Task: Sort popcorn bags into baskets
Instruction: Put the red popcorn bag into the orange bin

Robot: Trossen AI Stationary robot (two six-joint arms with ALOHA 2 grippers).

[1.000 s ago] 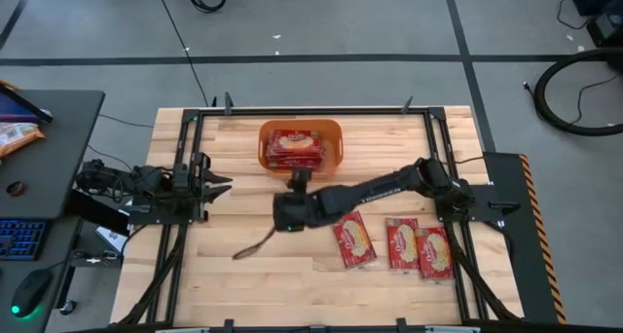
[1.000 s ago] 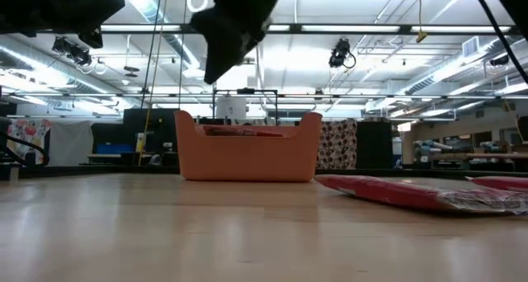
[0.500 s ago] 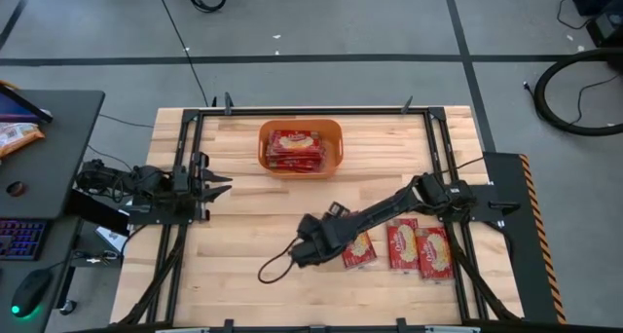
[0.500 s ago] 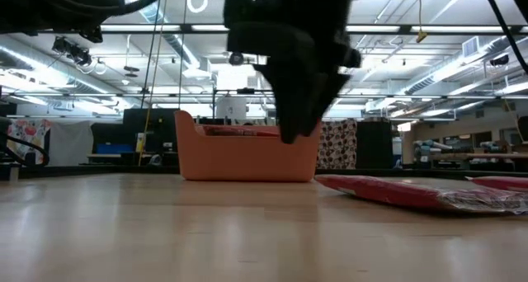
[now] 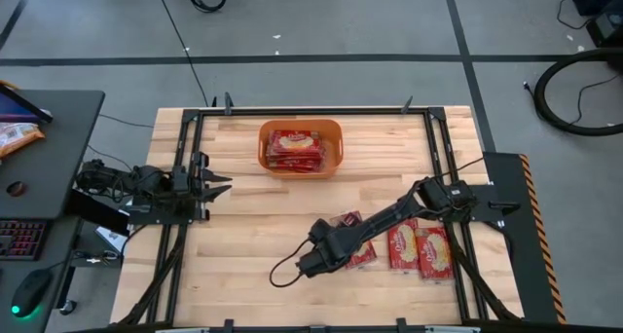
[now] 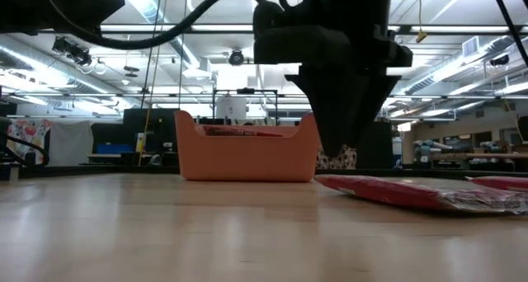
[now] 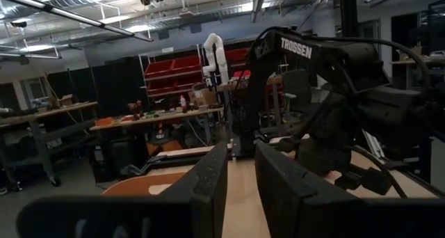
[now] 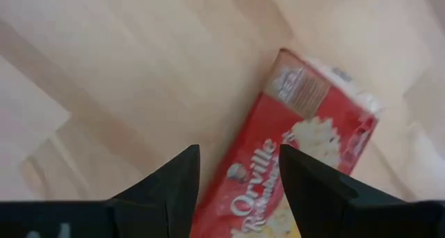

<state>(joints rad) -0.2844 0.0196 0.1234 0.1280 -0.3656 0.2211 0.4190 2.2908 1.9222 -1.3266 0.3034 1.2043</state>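
The orange basket (image 5: 300, 146) (image 6: 247, 146) stands near the table's far edge with red popcorn bags (image 5: 295, 148) lying flat inside. Three more red bags lie flat on the table's right near part (image 5: 362, 253) (image 5: 401, 245) (image 5: 434, 252). My right gripper (image 5: 329, 250) (image 6: 334, 146) (image 8: 236, 175) hangs open, pointing down, just above the left end of the leftmost of these bags (image 8: 299, 161), holding nothing. In the low view that bag (image 6: 412, 193) lies flat on the wood. My left gripper (image 5: 218, 185) (image 7: 240, 189) waits open at the table's left side.
The right arm (image 5: 399, 214) slants across the bags from its base at the table's right edge. A black cable loops (image 5: 282, 273) beside the right gripper. Bare wood (image 5: 243, 226) lies between the basket, the left arm and the near edge.
The right gripper has swung from just in front of the basket toward the table's near edge and slightly right, coming down until it hangs over the leftmost table bag. It stays open and carries nothing. The bags have not moved.
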